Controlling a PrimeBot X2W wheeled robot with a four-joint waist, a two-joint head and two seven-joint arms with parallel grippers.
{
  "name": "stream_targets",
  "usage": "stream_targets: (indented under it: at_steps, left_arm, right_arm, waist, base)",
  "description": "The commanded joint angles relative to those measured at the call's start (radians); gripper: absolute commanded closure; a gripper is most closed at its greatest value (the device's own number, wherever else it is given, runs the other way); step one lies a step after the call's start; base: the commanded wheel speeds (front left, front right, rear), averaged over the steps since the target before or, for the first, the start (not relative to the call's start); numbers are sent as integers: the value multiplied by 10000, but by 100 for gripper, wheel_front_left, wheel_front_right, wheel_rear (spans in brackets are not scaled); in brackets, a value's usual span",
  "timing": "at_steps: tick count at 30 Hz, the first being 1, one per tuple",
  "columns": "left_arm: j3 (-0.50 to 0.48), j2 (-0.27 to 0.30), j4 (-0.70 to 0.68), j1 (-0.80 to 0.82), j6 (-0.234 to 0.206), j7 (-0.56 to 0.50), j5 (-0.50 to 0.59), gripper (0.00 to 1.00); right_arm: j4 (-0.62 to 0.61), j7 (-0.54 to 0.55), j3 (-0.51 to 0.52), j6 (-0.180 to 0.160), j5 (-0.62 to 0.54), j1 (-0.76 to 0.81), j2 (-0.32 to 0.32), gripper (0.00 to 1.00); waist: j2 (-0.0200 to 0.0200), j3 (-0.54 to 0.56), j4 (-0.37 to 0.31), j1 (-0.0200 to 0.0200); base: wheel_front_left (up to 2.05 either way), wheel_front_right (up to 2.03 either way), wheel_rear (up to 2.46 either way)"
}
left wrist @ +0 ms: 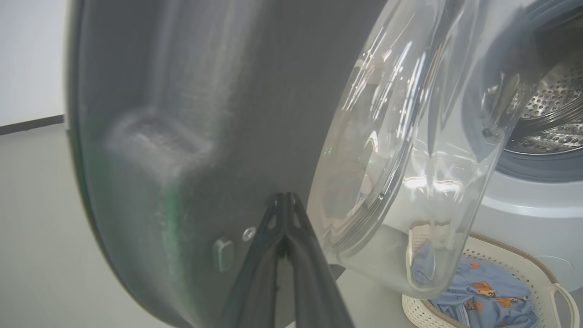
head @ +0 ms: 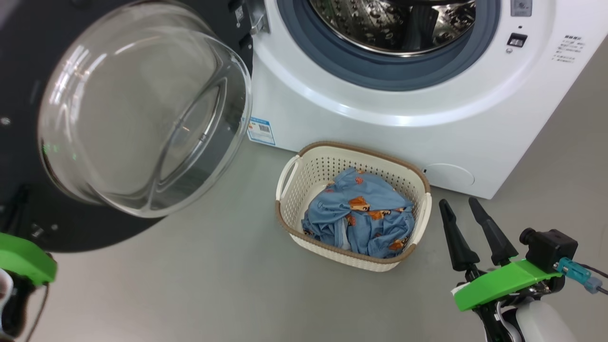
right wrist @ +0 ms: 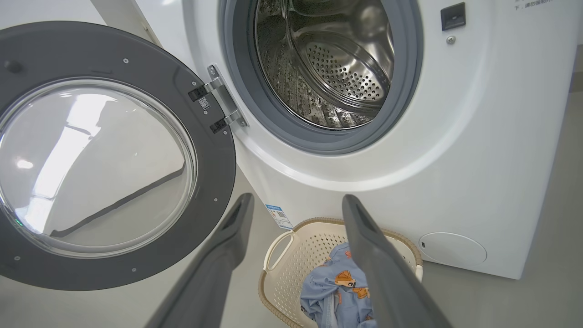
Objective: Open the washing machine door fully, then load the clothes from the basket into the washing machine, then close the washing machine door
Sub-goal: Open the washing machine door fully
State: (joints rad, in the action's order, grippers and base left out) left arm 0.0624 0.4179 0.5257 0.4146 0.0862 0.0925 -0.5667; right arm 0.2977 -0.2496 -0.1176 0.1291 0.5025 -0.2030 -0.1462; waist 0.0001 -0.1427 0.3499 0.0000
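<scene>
Head view: washing machine door wide open at left, clothes bundled inside basket on floor before washing machine, right gripper spread empty beside basket, left gripper clenched empty near door's rim.

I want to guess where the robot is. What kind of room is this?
Probably a laundry area: a white washing machine with its round door standing open, and a basket of blue clothes on the floor.
</scene>
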Motion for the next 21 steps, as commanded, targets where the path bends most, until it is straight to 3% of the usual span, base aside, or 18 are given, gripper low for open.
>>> stream_targets:
  at_steps: [1,13,21]
  left_arm:
    - [-451,839,243,699,-6,87,63,100]
    - [-49,1552,2667,2245,371,180,-65,100]
    - [387,1705,3721,2844,437,560,-296,100]
  right_arm:
    - [-268,-122,-168,16,-66,-326,98,0]
    - [-236,-122,-115,16,-154,-687,320,0]
    - [-205,-122,-92,16,-134,-698,314,0]
  waist:
    - [-1,-186,52,0]
    - [-1,-565,-16,0]
    - [-1,-568,-42,0]
  base:
    - [0,0,0]
    - [0,0,0]
    - [0,0,0]
